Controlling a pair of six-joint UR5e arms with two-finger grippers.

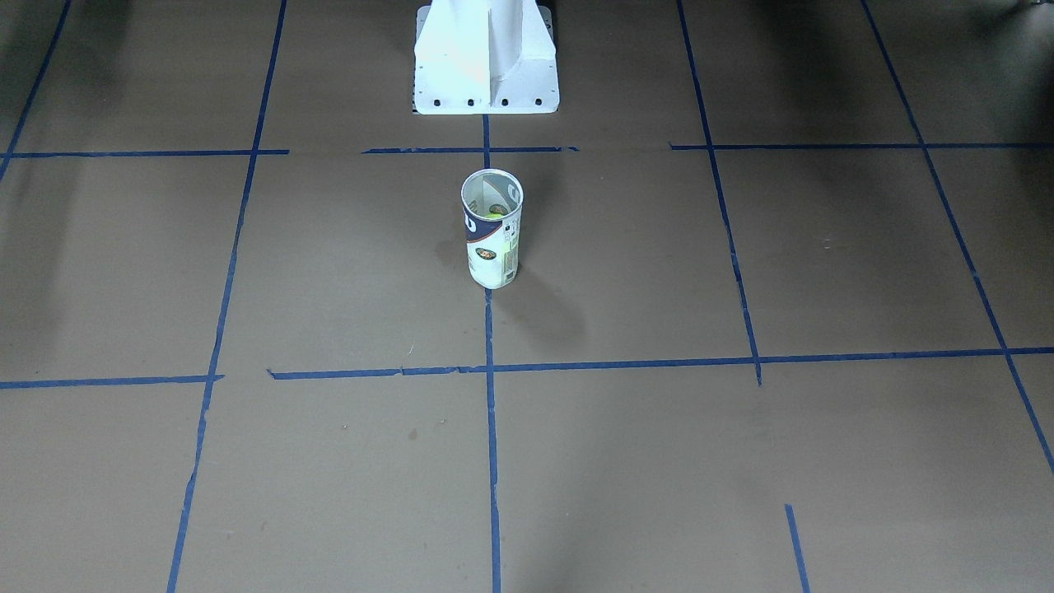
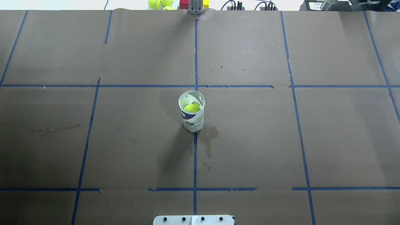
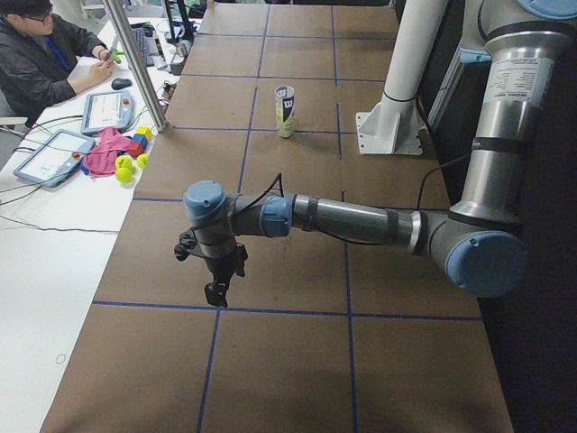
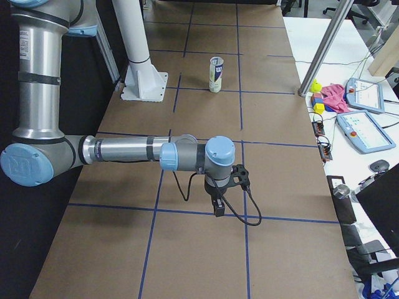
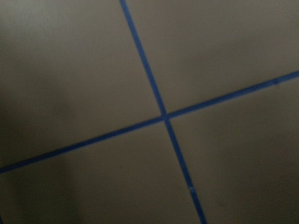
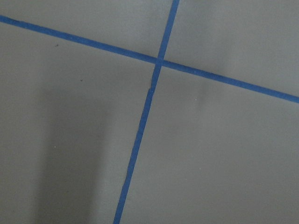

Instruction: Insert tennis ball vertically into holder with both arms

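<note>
— Place of holder (image 2: 192, 118)?
— Upright at table (image 2: 281, 140) centre, on blue tape line (image 2: 195, 162), tennis ball (image 2: 192, 108) inside, well apart from left arm (image 3: 352, 221) and right arm (image 4: 124, 149).
— Jaws?
— Left wide open; right, cannot tell.

The left arm (image 3: 361, 221) is holding its upper link upright at the robot's side, bending at a pale blue elbow and stretching its forearm out level, away from the base. Its wrist is turning downward, and the left hand (image 3: 215, 293) is hanging with its 2 fingers pointing straight down. They are wide apart. The right arm (image 4: 121, 149) is mirroring that pose, with its upper link upright, forearm reaching out level and wrist bent down. The right hand (image 4: 218, 207) is likewise pointing straight down, its finger spacing unreadable.
</note>
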